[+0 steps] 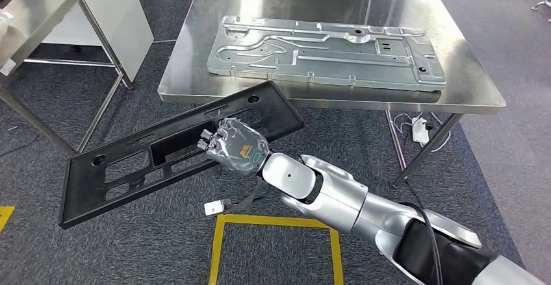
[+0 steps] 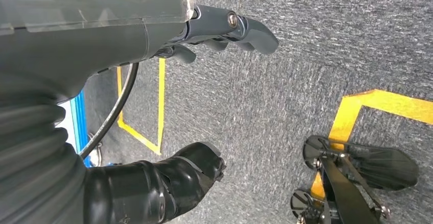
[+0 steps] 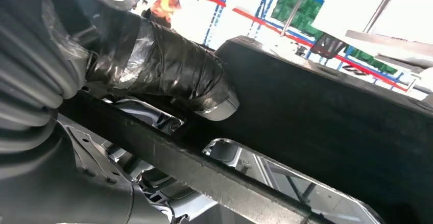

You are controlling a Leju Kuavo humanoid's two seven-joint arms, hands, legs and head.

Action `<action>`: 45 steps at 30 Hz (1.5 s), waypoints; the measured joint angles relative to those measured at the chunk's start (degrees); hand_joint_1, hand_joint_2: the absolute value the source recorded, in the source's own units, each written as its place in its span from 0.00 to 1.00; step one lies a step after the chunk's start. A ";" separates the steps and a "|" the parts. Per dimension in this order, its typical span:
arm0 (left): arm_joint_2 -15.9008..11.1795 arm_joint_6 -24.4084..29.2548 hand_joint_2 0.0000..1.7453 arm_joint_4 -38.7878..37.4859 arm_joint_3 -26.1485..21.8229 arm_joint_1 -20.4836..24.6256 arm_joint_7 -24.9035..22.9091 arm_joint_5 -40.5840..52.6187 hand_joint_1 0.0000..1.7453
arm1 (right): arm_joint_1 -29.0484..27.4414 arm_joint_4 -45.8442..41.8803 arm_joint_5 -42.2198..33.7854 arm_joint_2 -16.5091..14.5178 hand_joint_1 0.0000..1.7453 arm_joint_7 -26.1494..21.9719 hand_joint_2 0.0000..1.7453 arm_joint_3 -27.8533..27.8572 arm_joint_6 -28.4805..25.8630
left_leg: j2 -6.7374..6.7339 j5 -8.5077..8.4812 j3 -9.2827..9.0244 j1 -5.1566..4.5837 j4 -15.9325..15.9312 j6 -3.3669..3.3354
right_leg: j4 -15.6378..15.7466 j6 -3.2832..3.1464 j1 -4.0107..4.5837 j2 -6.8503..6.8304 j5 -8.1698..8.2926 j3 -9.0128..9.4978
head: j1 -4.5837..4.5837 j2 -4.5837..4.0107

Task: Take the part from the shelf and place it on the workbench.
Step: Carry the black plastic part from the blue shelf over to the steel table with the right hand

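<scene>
- Short of the workbench's (image 1: 195, 71) near edge, the right hand (image 1: 235, 147) grips the black part (image 1: 130, 168) by a bar of its cut-out middle, fingers hooked through an opening; the right wrist view shows the taped thumb (image 3: 168, 78) pressed on top of that bar (image 3: 168, 152).
- You have the part over the carpet, tilted, its far end close to the bench's near edge and its other end hanging low toward the yellow floor marking (image 1: 276, 223).
- Your left hand (image 2: 224, 30) hangs over the floor holding nothing, fingers loosely apart.
- Watch the one-handed hold: I judge the long frame could pivot or slip in the fingers, since much of it hangs to one side of the grip.
- Mind the near edge: carried this low, the raised end could knock it.
- Note the grey metal plate (image 1: 325, 54) covering part of the benchtop; the bare strip along the near edge looks narrow, so the part may land on the plate or overhang.
</scene>
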State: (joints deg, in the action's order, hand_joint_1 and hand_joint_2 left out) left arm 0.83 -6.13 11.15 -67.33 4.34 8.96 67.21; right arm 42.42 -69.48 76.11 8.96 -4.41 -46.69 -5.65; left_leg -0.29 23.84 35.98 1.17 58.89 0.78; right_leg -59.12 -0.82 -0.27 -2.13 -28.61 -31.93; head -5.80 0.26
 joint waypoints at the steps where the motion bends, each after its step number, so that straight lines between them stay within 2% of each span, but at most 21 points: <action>1: 0.04 0.00 1.00 0.00 -0.04 0.00 0.01 0.03 0.00 | 0.02 0.00 0.04 0.00 1.00 -0.08 1.00 0.00 -0.06 | 0.03 0.01 -0.01 -0.05 -0.03 -0.06 | 0.09 -0.34 -0.01 0.00 0.03 0.06 | -0.01 0.00; 9: 0.07 0.09 1.00 0.00 -0.31 0.00 0.02 0.38 0.00 | -0.14 -0.14 -0.13 0.00 1.00 -0.01 1.00 0.01 -1.75 | 0.04 0.28 -0.02 -0.36 0.02 -0.85 | 0.92 0.27 -0.18 -0.03 0.35 0.43 | 0.01 0.00; 13: 0.03 0.14 1.00 0.00 -0.37 0.02 0.04 0.66 0.00 | -1.36 -0.62 -1.51 -0.29 1.00 0.40 1.00 0.22 -3.96 | 0.00 0.66 0.00 -0.85 0.33 -1.89 | 1.49 2.37 -0.69 -0.12 0.47 0.72 | 0.02 0.00; 16: 0.07 0.21 1.00 0.00 -0.38 0.06 0.10 0.73 0.00 | -2.25 -1.35 -2.23 -0.50 1.00 0.43 1.00 0.87 -4.85 | -0.29 0.18 -0.92 -0.32 -1.00 -2.77 | -0.23 2.94 -0.73 0.67 -0.75 0.23 | 0.01 0.01; 19: 0.09 0.26 1.00 0.00 -0.39 0.19 0.13 0.76 0.00 | -2.91 -1.57 -2.26 -0.48 1.00 0.44 1.00 1.57 -5.16 | -0.87 0.06 -1.42 -0.24 -1.54 -3.25 | -9.94 2.84 -0.83 1.79 -5.37 -4.80 | -0.03 0.00; 20: 0.09 0.27 1.00 0.00 -0.39 0.22 0.13 0.76 0.00 | -3.26 -1.56 -2.26 -0.46 1.00 0.45 1.00 1.71 -5.17 | -1.06 0.15 -1.43 -0.23 -1.48 -3.22 | -13.14 2.84 -0.89 1.89 -6.25 -6.71 | -0.03 0.00; 21: 0.09 0.27 1.00 0.00 -0.39 0.23 0.13 0.76 0.00 | -3.62 -1.56 -2.26 -0.45 1.00 0.45 1.00 1.80 -5.17 | -1.28 0.28 -1.44 -0.20 -1.37 -3.11 | -14.62 2.86 -0.98 1.90 -6.04 -7.85 | -0.03 0.00; 22: 0.10 0.27 1.00 0.00 -0.39 0.22 0.13 0.77 0.00 | -3.90 -1.56 -2.26 -0.44 1.00 0.45 1.00 1.87 -5.17 | -1.54 0.45 -1.47 -0.14 -1.18 -2.91 | -13.86 2.88 -1.10 1.80 -4.71 -7.90 | -0.03 0.00; 24: 0.16 0.27 1.00 0.00 -0.40 0.19 0.13 0.78 0.00 | -4.12 -1.63 -2.26 -0.44 1.00 0.45 1.00 2.09 -5.18 | -2.20 1.02 -1.50 0.01 -0.46 -2.24 | -7.17 2.85 -1.28 0.63 -0.54 -5.31 | -0.03 0.00; 26: 0.16 0.27 1.00 0.00 -0.40 0.17 0.13 0.79 0.00 | -4.15 -1.80 -2.25 -0.45 1.00 0.48 1.00 2.38 -5.19 | -2.79 1.64 -1.47 -0.15 0.35 -1.37 | -1.96 2.49 -1.06 -0.57 1.66 -3.19 | -0.02 0.00; 27: 0.14 0.26 1.00 0.00 -0.40 0.19 0.13 0.80 0.00 | -4.20 -1.87 -2.22 -0.45 1.00 0.52 1.00 2.48 -5.18 | -3.08 1.81 -1.50 -0.24 0.51 -0.95 | -1.29 2.20 -0.88 -0.66 1.71 -3.01 | -0.02 0.00; 29: 0.15 0.25 1.00 0.00 -0.40 0.28 0.13 0.84 0.00 | -4.29 -1.93 -2.14 -0.46 1.00 0.59 1.00 2.60 -5.17 | -3.85 1.87 -1.74 -0.20 0.37 -0.18 | -1.44 1.49 -0.70 0.53 1.82 -3.25 | -0.02 0.00; 31: 0.17 0.25 1.00 0.00 -0.40 0.37 0.13 0.85 0.00 | -4.33 -1.99 -2.06 -0.46 1.00 0.61 1.00 2.75 -5.16 | -3.22 3.01 -1.54 0.11 1.46 0.49 | -1.11 0.74 -0.83 1.58 2.12 -3.18 | -0.01 0.00; 34: 0.16 0.25 1.00 0.00 -0.41 0.29 0.13 0.85 0.00 | -4.45 -2.04 -1.99 -0.56 1.00 0.61 1.00 2.89 -5.15 | -0.65 8.08 2.39 0.31 10.36 0.96 | -0.89 -0.05 -0.87 3.10 2.29 -3.07 | 0.01 0.00; 36: 0.16 0.25 1.00 0.00 -0.42 0.17 0.13 0.86 0.00 | -4.74 -2.03 -1.76 -0.61 1.00 0.60 1.00 2.89 -5.15 | -0.18 9.52 5.10 0.27 15.73 0.92 | -0.97 -0.26 -0.61 4.11 2.23 -3.06 | 0.00 0.00; 37: 0.16 0.25 1.00 0.00 -0.43 0.14 0.13 0.88 0.00 | -4.82 -2.02 -1.44 -0.61 1.00 0.54 1.00 2.89 -5.15 | -0.13 8.63 5.21 0.24 15.60 0.75 | -1.04 -0.34 -0.47 4.55 2.18 -3.02 | 0.00 0.00; 38: 0.15 0.25 1.00 0.00 -0.43 0.14 0.13 0.93 0.00 | -4.84 -2.02 -0.96 -0.61 1.00 0.44 1.00 2.89 -5.14 | -0.06 6.76 4.29 0.18 13.26 0.47 | -1.12 -0.40 -0.38 4.97 2.11 -2.94 | 0.00 0.00; 39: 0.12 0.25 1.00 0.00 -0.43 0.17 0.13 0.98 0.00 | -4.77 -2.03 -0.38 -0.61 1.00 0.36 1.00 2.89 -4.99 | 0.14 4.56 2.65 0.09 9.36 0.09 | -1.17 -0.41 -0.30 5.33 2.03 -2.83 | 0.00 0.00; 41: 0.03 0.25 1.00 0.00 -0.43 0.33 0.13 1.05 0.00 | -4.46 -1.97 0.68 -0.60 1.00 0.31 1.00 2.88 -4.38 | 0.78 1.99 -0.30 -0.20 2.74 -0.65 | -1.20 -0.18 -0.11 5.88 1.91 -2.78 | 0.00 0.00; 42: 0.00 0.25 1.00 0.00 -0.43 0.42 0.13 1.07 0.00 | -4.28 -1.91 1.09 -0.57 1.00 0.34 1.00 2.87 -4.10 | 1.03 1.64 -0.99 -0.28 1.04 -0.69 | -1.25 -0.06 0.01 5.98 1.88 -2.85 | -0.04 0.00; 45: 0.03 0.26 1.00 0.00 -0.43 0.54 0.13 1.14 0.00 | -3.98 -1.67 1.86 -0.48 1.00 0.40 1.00 2.86 -4.07 | 1.25 1.56 -1.20 -0.44 0.23 -0.27 | -1.21 0.04 0.00 5.88 1.87 -2.98 | -0.10 0.00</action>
State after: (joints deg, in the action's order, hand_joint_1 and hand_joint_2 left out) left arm 0.85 -5.87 11.15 -67.76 4.89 9.09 68.35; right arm 38.44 -71.15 77.97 8.48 -4.01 -43.82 -9.72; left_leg 0.96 25.39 34.78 0.73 59.11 0.51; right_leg -60.33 -0.79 -0.27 3.75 -26.74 -34.91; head -5.90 0.26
